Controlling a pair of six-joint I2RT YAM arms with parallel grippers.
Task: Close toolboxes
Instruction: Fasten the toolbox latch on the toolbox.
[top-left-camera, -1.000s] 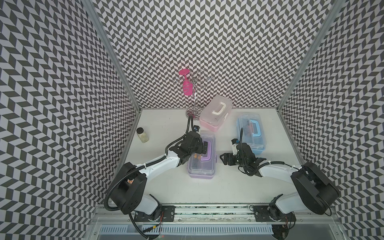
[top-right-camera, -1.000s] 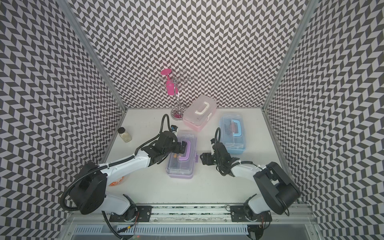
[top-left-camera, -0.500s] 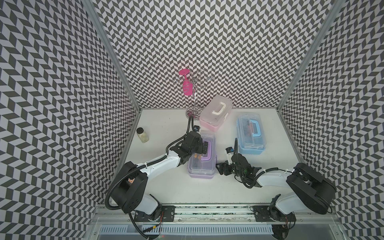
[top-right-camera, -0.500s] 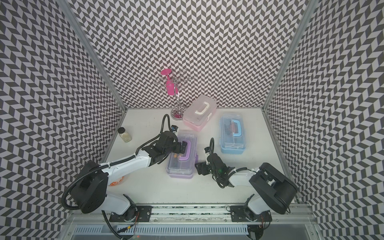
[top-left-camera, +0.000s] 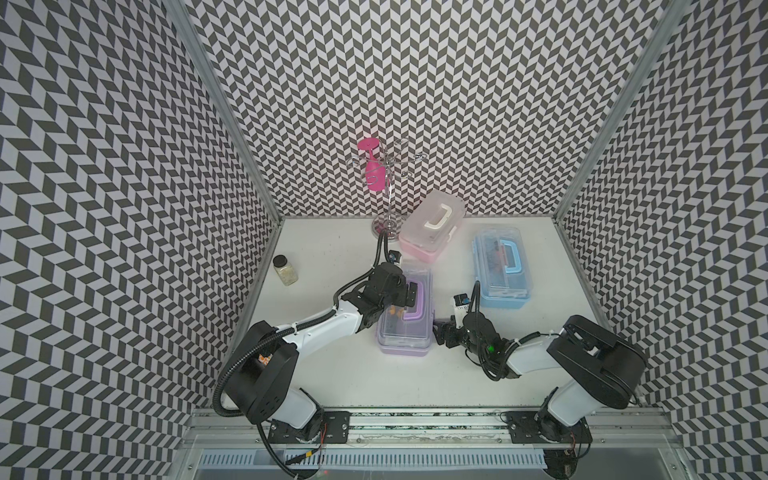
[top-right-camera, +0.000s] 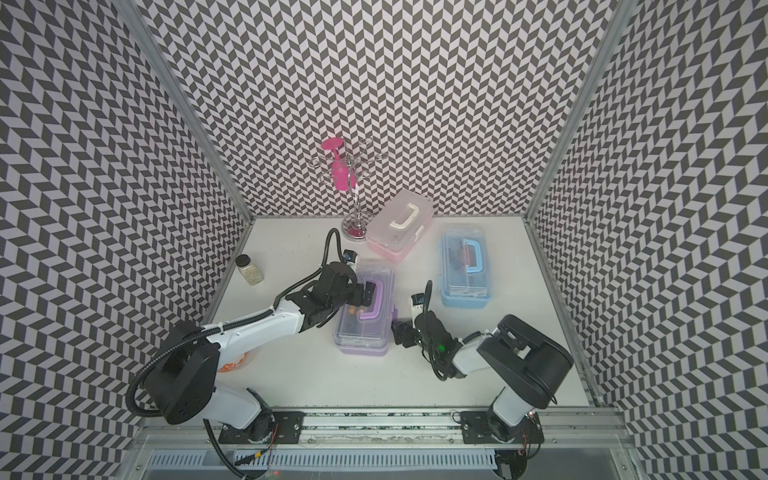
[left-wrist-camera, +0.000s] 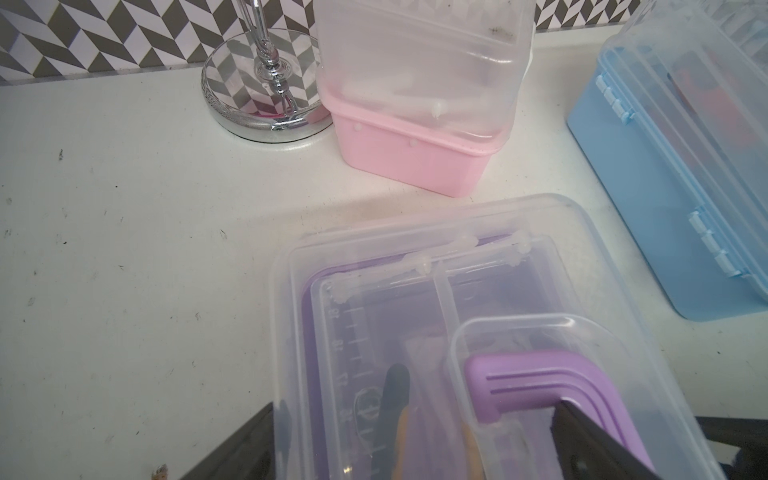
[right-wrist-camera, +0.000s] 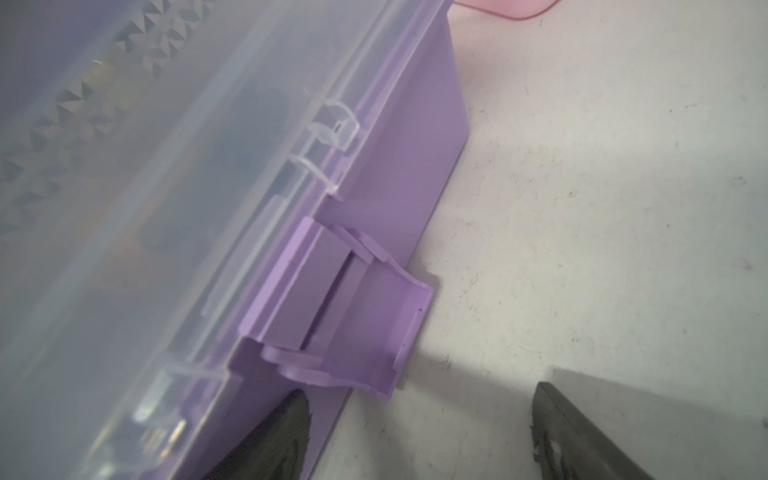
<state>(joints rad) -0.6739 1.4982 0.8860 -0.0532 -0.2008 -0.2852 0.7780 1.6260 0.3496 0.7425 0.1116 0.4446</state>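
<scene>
Jar (top-left-camera: 285, 270) with a black cap stands far left on the table (top-left-camera: 328, 253); its contents are too small to read. Left gripper (top-left-camera: 406, 296) lies over the purple box (top-left-camera: 404, 332). In the left wrist view its jaws are spread wide and clasp nothing. One finger (left-wrist-camera: 598, 440) is on the purple handle (left-wrist-camera: 536, 374), the other by the lid's edge, and both are cut off by the frame. Behind, a wire stand (top-left-camera: 386, 226) holds a pink glass (top-left-camera: 372, 172). Pink box (top-left-camera: 430, 232) sits just beside the stand; whether its lid is fully seated I cannot tell. Right gripper (top-left-camera: 441, 336) sits low at the purple box's side, jaws released. One finger (right-wrist-camera: 282, 428) is against the base under the latch (right-wrist-camera: 349, 307), which juts outward; the other is apart on the table. Blue box (top-left-camera: 500, 270) lies far right, lid down, contents blurred.
</scene>
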